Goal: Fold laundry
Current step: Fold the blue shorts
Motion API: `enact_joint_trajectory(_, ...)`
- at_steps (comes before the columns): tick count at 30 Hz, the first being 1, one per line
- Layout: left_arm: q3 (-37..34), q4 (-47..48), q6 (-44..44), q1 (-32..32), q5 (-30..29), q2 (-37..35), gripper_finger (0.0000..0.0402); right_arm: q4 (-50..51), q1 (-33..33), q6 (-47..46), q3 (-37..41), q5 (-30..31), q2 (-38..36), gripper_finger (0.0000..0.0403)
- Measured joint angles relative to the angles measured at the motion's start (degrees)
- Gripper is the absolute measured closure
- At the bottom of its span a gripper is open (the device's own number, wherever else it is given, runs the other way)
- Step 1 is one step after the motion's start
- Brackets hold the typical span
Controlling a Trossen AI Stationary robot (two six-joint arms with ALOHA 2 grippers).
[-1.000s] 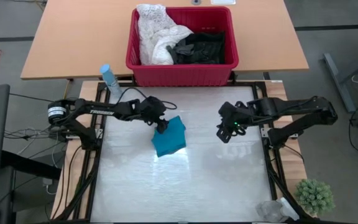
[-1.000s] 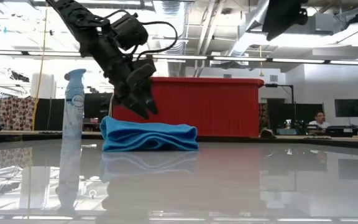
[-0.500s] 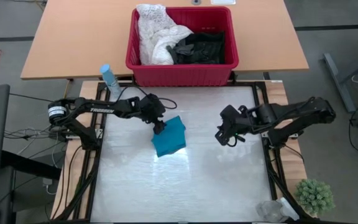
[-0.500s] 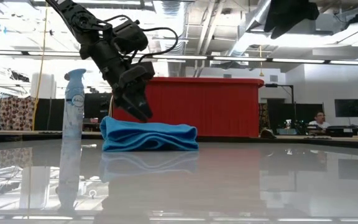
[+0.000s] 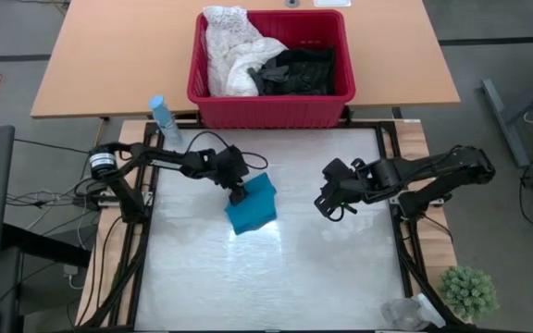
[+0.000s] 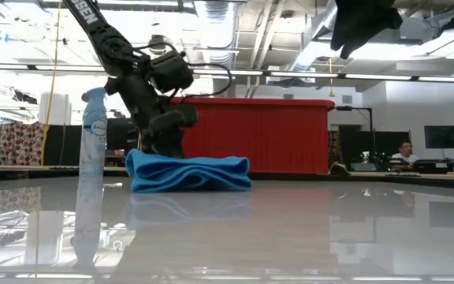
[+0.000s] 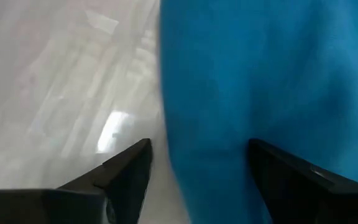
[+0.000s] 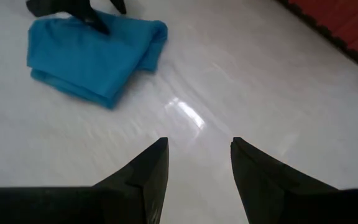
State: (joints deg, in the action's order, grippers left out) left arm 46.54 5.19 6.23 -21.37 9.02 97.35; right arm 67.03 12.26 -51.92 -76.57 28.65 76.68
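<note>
- While the teal garment (image 5: 252, 204) lies folded on the white table top (image 5: 276, 277), just in front of the red basket (image 5: 271, 100), the left gripper (image 5: 238, 192) sits low at its rear-left edge, fingers part open and empty.
- Left wrist view: one finger stands over bare table, the other over the cloth, so the garment's edge runs between them.
- Judgement: the left arm is much the nearer; a close here would pinch that edge.
- Garment's long axis appears to run from the basket side toward the near edge of the table, slightly skewed.
- Right gripper (image 5: 327, 198) hangs above bare table, well apart from the garment, fingers (image 8: 148, 171) part open, holding nothing.
- White lacy garment (image 5: 229, 51) and black garments (image 5: 296, 69) lie in the basket.
- Not determinable: whether the left fingertips touch cloth; the low view hides them behind the fold.
</note>
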Motion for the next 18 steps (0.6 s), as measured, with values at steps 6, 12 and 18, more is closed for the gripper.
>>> enact_joint_trajectory(6,0.2,0.0,-0.5,-0.1,2.6,2.5,0.0145,-0.1,0.0,-0.6,0.0,0.0,0.6,0.0207)
enact_joint_trajectory(12,0.2,0.9,-0.6,-0.2,2.8,2.7,0.0240,-0.1,0.0,-0.6,0.0,0.0,0.6,0.0207)
enact_joint_trajectory(18,0.9,2.0,-1.8,-0.3,4.7,2.7,0.0388,-0.2,0.0,-0.7,0.0,0.7,0.6,0.0207)
